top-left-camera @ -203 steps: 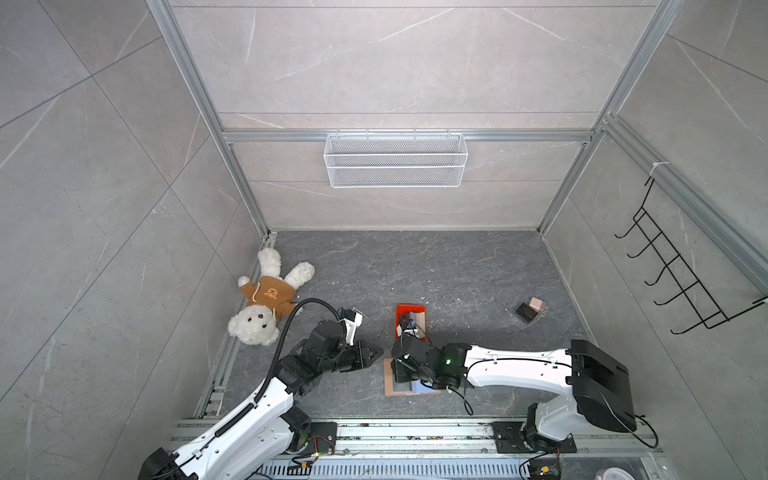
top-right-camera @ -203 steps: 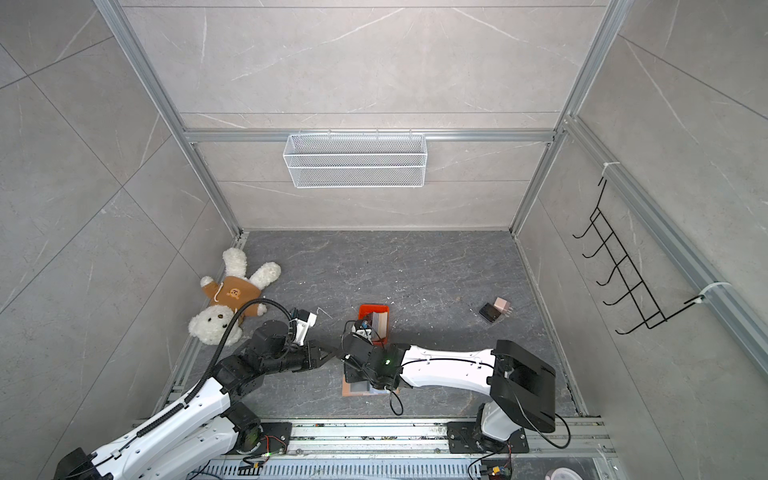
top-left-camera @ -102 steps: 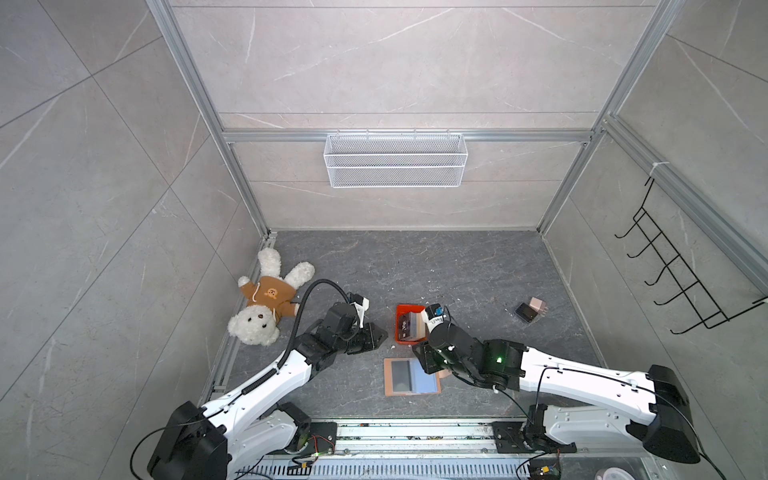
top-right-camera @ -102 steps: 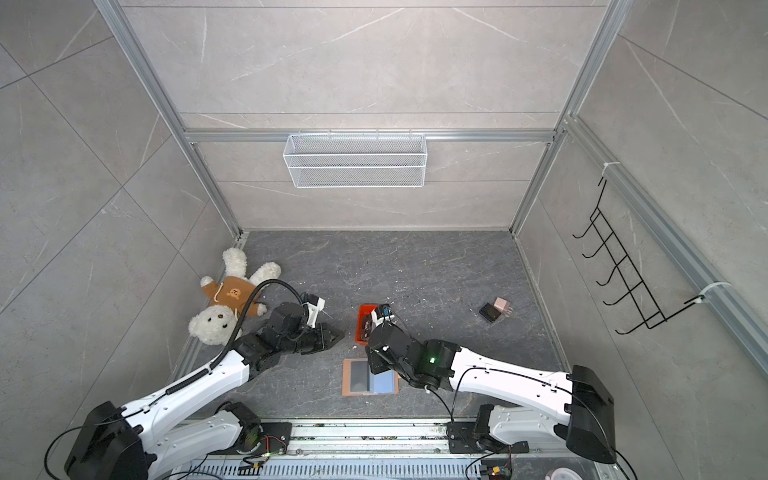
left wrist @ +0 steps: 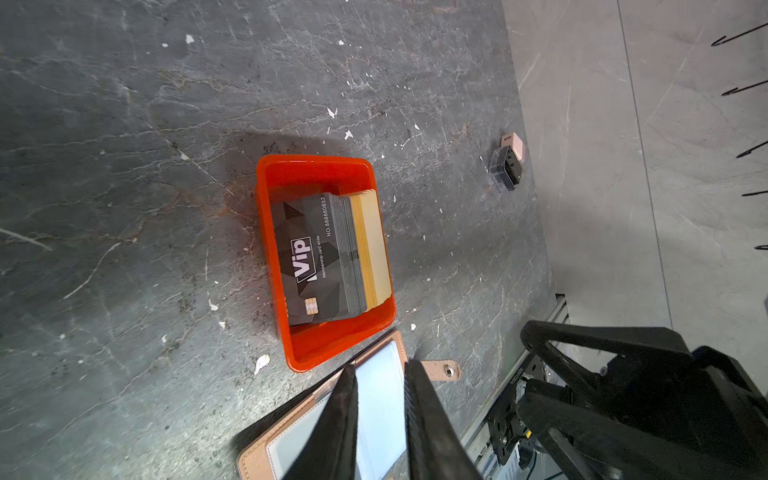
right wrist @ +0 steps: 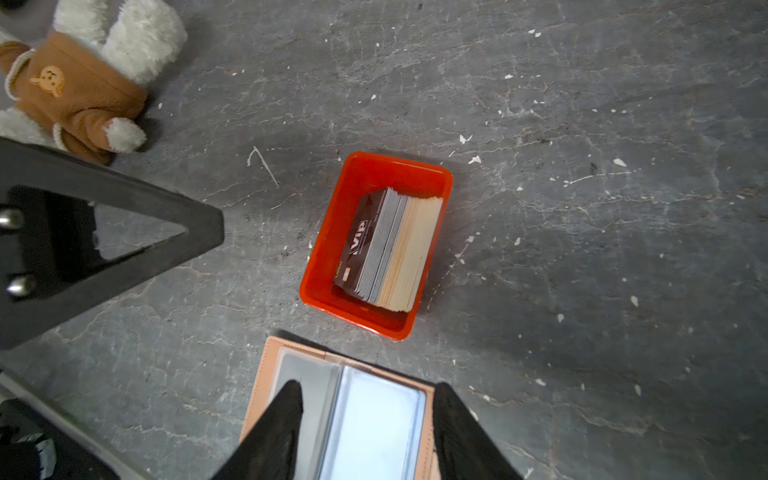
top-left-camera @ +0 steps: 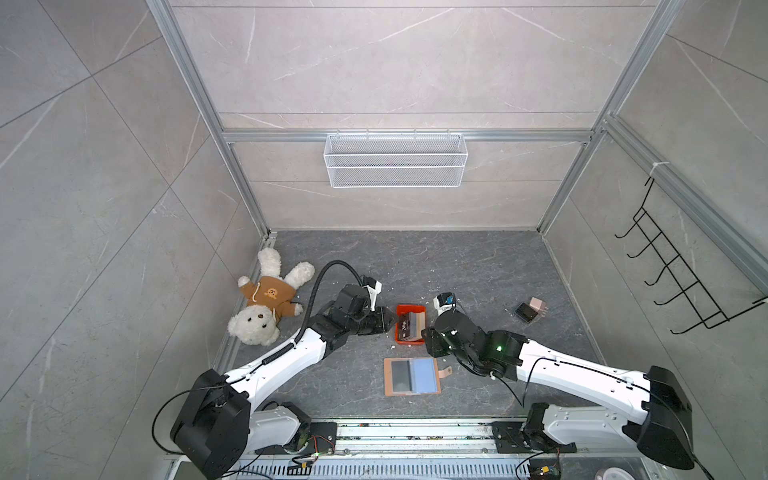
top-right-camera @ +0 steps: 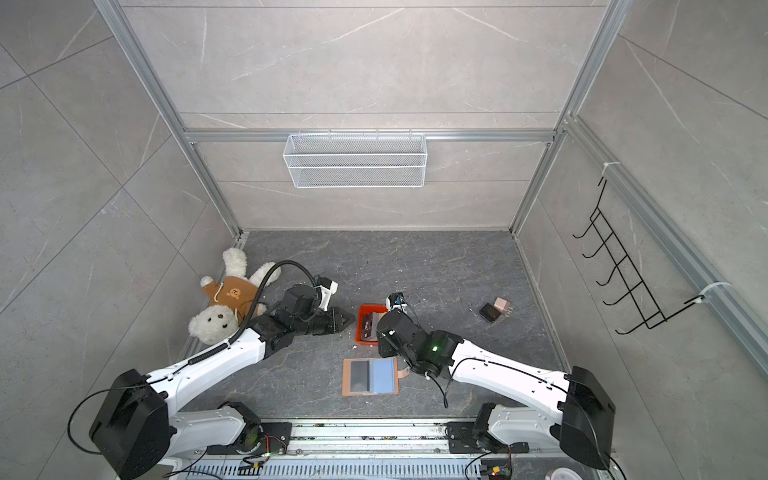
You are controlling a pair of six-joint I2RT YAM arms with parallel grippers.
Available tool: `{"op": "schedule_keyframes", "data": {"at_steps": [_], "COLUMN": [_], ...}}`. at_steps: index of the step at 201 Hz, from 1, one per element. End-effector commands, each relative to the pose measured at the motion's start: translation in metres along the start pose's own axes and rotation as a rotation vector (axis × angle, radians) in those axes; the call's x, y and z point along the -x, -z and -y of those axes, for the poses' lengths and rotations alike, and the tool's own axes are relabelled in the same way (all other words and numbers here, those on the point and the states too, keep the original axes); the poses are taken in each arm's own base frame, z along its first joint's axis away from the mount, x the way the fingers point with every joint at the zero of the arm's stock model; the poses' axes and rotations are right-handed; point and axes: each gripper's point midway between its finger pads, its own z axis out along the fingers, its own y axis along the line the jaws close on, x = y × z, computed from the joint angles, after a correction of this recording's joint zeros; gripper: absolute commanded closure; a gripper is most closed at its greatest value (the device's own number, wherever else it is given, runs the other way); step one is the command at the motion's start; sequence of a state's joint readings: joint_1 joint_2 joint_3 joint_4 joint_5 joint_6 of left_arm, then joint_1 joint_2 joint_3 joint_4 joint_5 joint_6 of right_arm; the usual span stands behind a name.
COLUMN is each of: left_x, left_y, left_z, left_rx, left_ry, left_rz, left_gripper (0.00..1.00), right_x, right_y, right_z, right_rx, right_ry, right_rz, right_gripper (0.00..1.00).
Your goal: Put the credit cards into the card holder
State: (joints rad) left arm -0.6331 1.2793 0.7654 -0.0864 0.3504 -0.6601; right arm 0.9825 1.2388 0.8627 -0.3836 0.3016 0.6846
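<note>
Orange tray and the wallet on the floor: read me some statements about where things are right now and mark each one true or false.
1. The cards stand on edge inside the orange tray. True.
2. The wallet is folded shut. False: it lies open and flat, sleeves facing up.
3. The right gripper holds a card. False: its jaws stand apart with nothing between them.
4. In both top views the teddy bear lies left of the tray, by the wall. True.
5. The black and pink blocks sit in the tray. False: they are on the floor, off to its right.
</note>
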Motion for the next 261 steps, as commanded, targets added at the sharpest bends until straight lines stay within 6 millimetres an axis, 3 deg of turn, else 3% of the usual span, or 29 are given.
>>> {"op": "schedule_keyframes", "data": {"at_steps": [1,45,125,261], "left_x": [0.006,0.011,0.019,0.032], "left_y": [-0.005,-0.014,-0.030,-0.044], "left_z": [0.014,0.011,0.004,0.008], "left_rx": [-0.060,-0.040,0.007,-0.008], "left_ry": [-0.068,-0.077,-0.069,-0.113], "left_rz": [-0.020,-0.033,-0.064,-0.155], "left_gripper": [0.76,0.77,0.79,0.80], "right_x": [0.009,0.015,0.017,0.013], "right_y": [-0.014,-0.038,-0.063,-0.092], "right_z": [0.004,0.013,0.007,0.011], "right_rx": [-0.009,-0.016,0.002,0.001], "right_ry": [-0.065,-0.116,-0.173,-0.218], "right_rz": [0.010,-0.023,-0.062,-0.066], "right_gripper": [0.46,0.40,0.30,0.18]}}
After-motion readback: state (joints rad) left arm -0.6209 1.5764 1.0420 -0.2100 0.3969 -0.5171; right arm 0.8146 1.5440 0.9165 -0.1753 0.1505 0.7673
